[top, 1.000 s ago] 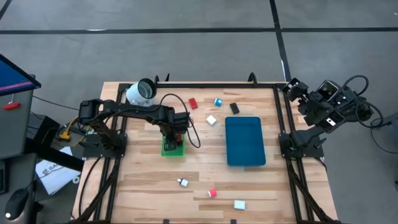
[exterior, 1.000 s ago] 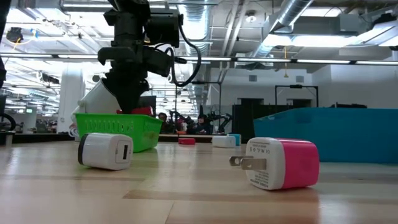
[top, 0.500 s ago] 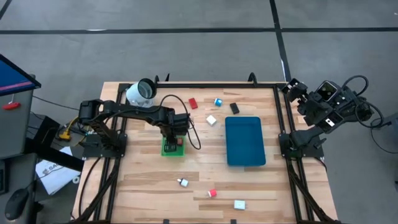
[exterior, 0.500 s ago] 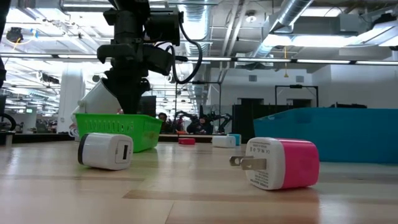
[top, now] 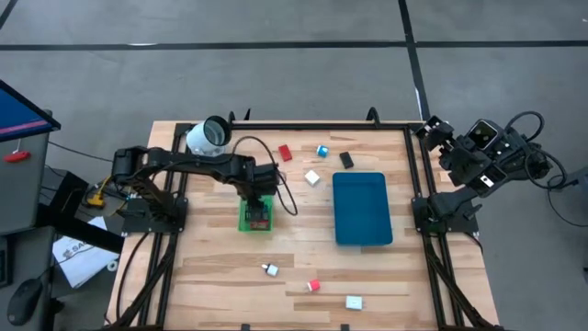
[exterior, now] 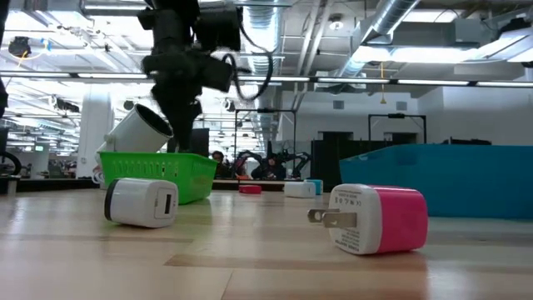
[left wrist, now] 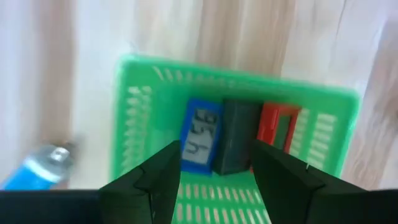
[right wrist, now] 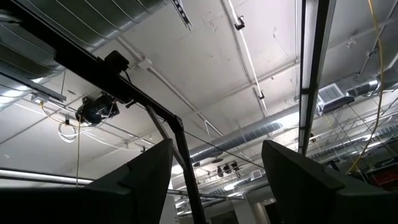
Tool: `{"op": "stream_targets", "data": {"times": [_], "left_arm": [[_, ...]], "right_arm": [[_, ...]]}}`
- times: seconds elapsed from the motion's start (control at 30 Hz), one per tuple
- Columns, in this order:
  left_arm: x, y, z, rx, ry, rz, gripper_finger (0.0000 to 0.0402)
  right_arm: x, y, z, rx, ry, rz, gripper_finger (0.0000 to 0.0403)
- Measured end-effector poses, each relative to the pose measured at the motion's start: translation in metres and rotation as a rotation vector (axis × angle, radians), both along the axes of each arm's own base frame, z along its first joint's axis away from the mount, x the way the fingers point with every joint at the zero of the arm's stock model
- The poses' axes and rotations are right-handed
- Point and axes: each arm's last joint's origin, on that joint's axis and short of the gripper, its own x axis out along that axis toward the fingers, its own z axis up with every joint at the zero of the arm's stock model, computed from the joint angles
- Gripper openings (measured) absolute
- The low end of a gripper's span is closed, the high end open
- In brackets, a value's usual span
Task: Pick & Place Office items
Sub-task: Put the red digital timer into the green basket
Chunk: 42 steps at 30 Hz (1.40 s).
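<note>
- Lifting clear of the green tray (top: 255,217), the left gripper (left wrist: 217,180) was open and empty.
- Blue (left wrist: 199,142), black (left wrist: 236,137) and red items (left wrist: 277,126) lay inside; that drop looked finished.
- Right gripper (top: 439,136) waited off-table, fingers apart.

The left gripper (left wrist: 214,180) has lifted clear of the green tray (top: 244,221), fingers apart and empty; the red item (left wrist: 277,127) now lies inside beside the black (left wrist: 236,143) and blue (left wrist: 199,140) ones.
</note>
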Motion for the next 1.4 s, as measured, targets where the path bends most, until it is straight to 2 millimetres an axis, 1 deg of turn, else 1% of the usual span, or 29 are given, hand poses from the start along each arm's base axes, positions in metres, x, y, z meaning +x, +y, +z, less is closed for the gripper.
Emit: {"op": "stream_targets", "data": {"times": [0.13, 0.23, 0.33, 0.4, 0.47, 0.57, 0.63, 0.67, 0.73, 0.8, 0.87, 1.0, 1.07, 1.17, 1.3, 1.4], "left_arm": [[0.0, 0.01, 0.022, 0.022, -0.166, 0.053, 0.0187], [-0.001, 0.024, 0.039, 0.055, -0.286, 0.082, 0.0189], [-0.003, 0.043, 0.046, 0.009, -0.292, 0.114, 0.0189], [-0.001, 0.055, 0.046, -0.036, -0.259, 0.116, 0.0189], [0.006, 0.066, 0.048, -0.025, -0.237, 0.076, 0.0189], [0.026, 0.083, 0.057, 0.022, -0.237, 0.0, 0.0189], [0.038, 0.096, 0.063, 0.075, -0.211, -0.053, 0.0189], [0.042, 0.104, 0.062, 0.102, -0.174, -0.073, 0.0189], [0.05, 0.123, 0.063, 0.152, -0.128, -0.072, 0.0189], [0.054, 0.14, 0.061, 0.158, -0.093, -0.044, 0.0189], [0.057, 0.156, 0.056, 0.143, -0.083, 0.034, 0.0189], [0.06, 0.181, 0.047, 0.042, -0.087, 0.414, 0.0189], [0.058, 0.188, 0.042, -0.013, -0.081, 0.583, 0.0189], [0.056, 0.193, 0.04, -0.095, -0.091, 0.779, 0.0189], [0.063, 0.199, 0.044, -0.182, -0.211, 1.033, 0.0189], [0.068, 0.203, 0.047, -0.238, -0.293, 1.141, 0.0189]], "right_arm": [[0.001, 0.0, -0.001, 0.007, 0.012, -0.007, 0.024], [0.002, 0.0, -0.002, 0.019, 0.033, -0.015, 0.024], [0.002, 0.0, -0.002, 0.02, 0.039, -0.017, 0.024], [0.002, -0.001, -0.002, 0.029, 0.041, -0.025, 0.024], [0.0, -0.002, -0.002, 0.037, 0.041, -0.033, 0.024], [-0.002, -0.004, -0.001, 0.04, 0.041, -0.043, 0.024], [-0.003, -0.005, -0.001, 0.041, 0.039, -0.05, 0.024], [-0.003, -0.005, -0.001, 0.04, 0.041, -0.05, 0.024], [-0.003, -0.005, -0.001, 0.041, 0.04, -0.05, 0.024], [-0.002, -0.005, -0.001, 0.039, 0.044, -0.05, 0.024], [-0.002, -0.005, -0.001, 0.038, 0.045, -0.05, 0.024], [-0.002, -0.005, -0.002, 0.037, 0.05, -0.05, 0.024], [-0.001, -0.004, -0.002, 0.041, 0.054, -0.044, 0.024], [0.0, -0.005, -0.003, 0.06, 0.072, -0.042, 0.024], [0.0, -0.004, -0.004, 0.058, 0.081, -0.039, 0.024], [0.0, -0.003, -0.004, 0.058, 0.08, -0.028, 0.024]]}}
